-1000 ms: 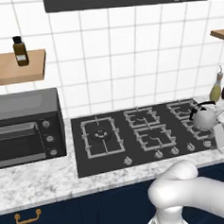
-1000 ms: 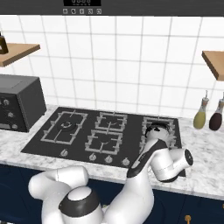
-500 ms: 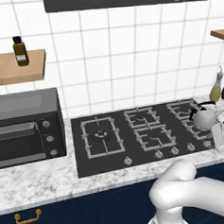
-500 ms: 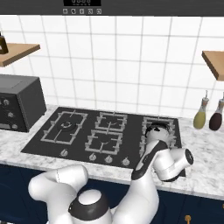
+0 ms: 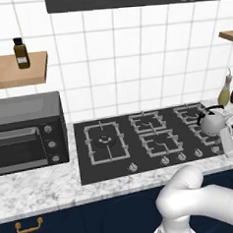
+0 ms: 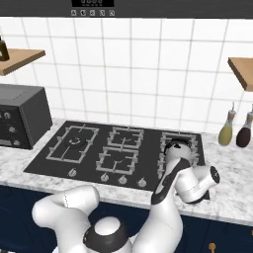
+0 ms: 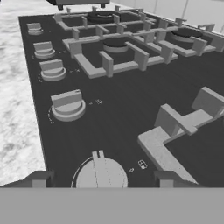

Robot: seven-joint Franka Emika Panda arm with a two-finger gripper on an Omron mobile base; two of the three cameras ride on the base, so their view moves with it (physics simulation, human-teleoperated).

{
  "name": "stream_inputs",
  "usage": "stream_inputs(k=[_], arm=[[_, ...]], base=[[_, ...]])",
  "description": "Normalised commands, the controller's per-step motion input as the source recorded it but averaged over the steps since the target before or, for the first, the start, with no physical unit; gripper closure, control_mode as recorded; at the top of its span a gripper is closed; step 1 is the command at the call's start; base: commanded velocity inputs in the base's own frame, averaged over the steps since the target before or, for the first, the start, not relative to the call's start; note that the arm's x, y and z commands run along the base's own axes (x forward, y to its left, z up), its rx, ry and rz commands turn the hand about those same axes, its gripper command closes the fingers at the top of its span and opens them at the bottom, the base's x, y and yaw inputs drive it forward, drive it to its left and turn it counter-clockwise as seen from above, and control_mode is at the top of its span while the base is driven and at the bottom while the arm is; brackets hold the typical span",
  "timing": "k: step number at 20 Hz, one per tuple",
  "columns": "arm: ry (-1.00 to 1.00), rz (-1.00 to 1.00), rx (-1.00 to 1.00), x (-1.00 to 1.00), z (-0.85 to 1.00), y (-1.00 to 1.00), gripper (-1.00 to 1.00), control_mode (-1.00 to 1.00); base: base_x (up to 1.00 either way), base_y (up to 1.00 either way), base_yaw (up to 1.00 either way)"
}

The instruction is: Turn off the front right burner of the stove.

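Note:
The stove (image 5: 121,160) is a black glass cooktop with grey grates and a row of silver knobs along its front. A corner of the front right burner's grate (image 7: 175,124) lies just right of my gripper (image 7: 103,179); the same front right burner (image 5: 201,137) sits partly under a silver kettle (image 5: 212,121). My gripper is open and points down at the rightmost knob (image 7: 100,173). One fingertip (image 7: 41,178) stands on each side of the knob with a gap. In the left base view my gripper (image 5: 232,142) hangs at the right end of the knob row.
Other knobs (image 7: 67,105) run leftward along the stove's front. A countertop oven (image 5: 26,132) stands left of the stove. Two bottles (image 6: 226,129) stand by the wall at right. Wooden shelves (image 5: 16,70) hang on both sides. A marble counter edge (image 5: 69,190) runs in front.
The arm's lower links have swung slightly to the right in the right base view. The hand stays over the right end of the knob row.

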Motion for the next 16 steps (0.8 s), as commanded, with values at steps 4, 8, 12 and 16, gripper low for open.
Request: stream_inputs(k=[4, 8, 12, 16], arm=[[-0.02, 0.02, -0.12, -0.06, -0.34, 0.00, -1.00, -1.00], [-0.01, 0.00, -0.01, 0.08, -0.02, 0.00, -1.00, -1.00], [0.00, 0.00, 0.00, 0.08, 0.03, 0.00, -1.00, -1.00], [0.00, 0.01, -0.01, 0.00, 0.01, 0.21, -1.00, -1.00]], base=[[0.00, 0.00, 0.00], [0.00, 0.00, 0.00], [0.00, 0.00, 0.00], [0.00, 0.00, 0.00]])
